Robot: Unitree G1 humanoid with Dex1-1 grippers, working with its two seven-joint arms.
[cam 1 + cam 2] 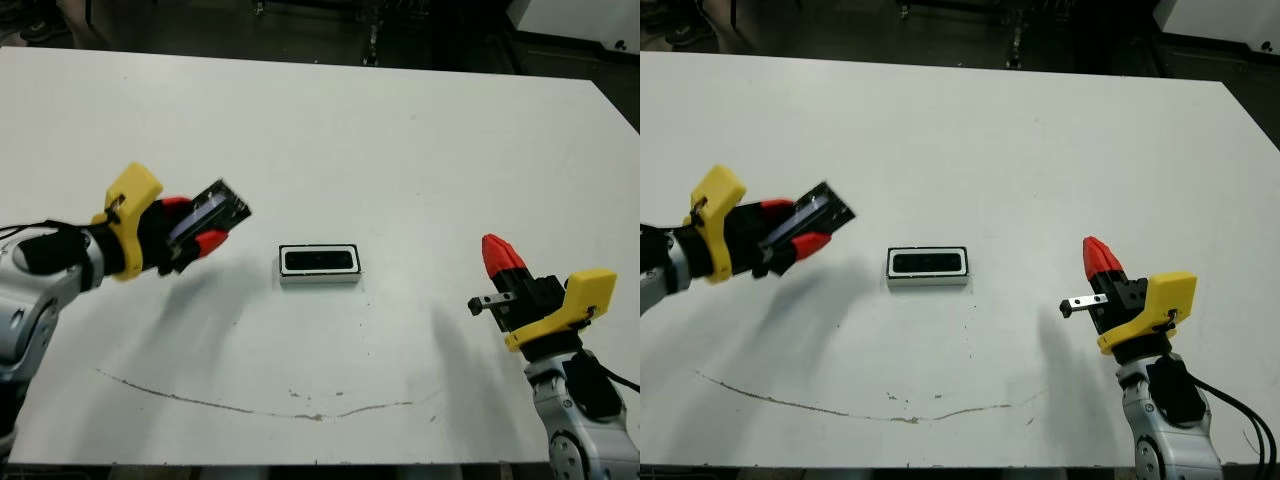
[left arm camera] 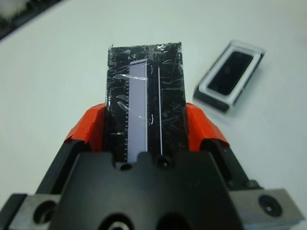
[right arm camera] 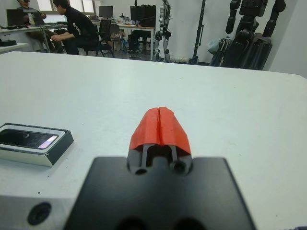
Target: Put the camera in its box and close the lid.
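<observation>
Pinching the lid (image 1: 222, 205) edgewise in the left gripper (image 1: 195, 225), tilted and off the table, left of the box (image 1: 320, 281). Camera (image 1: 319, 261) already inside the box; right gripper (image 1: 497, 255) pressed together, empty, right of the box. Could land skewed on a wall, or shove the box aside, if lowered without levelling and squaring first.

lid (image 1: 212, 211): glossy black slab, tilted, raised off the table, left of box
box (image 1: 320, 264): white-walled tray, table centre
camera (image 1: 319, 261): lying flat inside box

glossy black speckled lid (image 2: 144, 103), white-walled box (image 1: 319, 264)
</observation>
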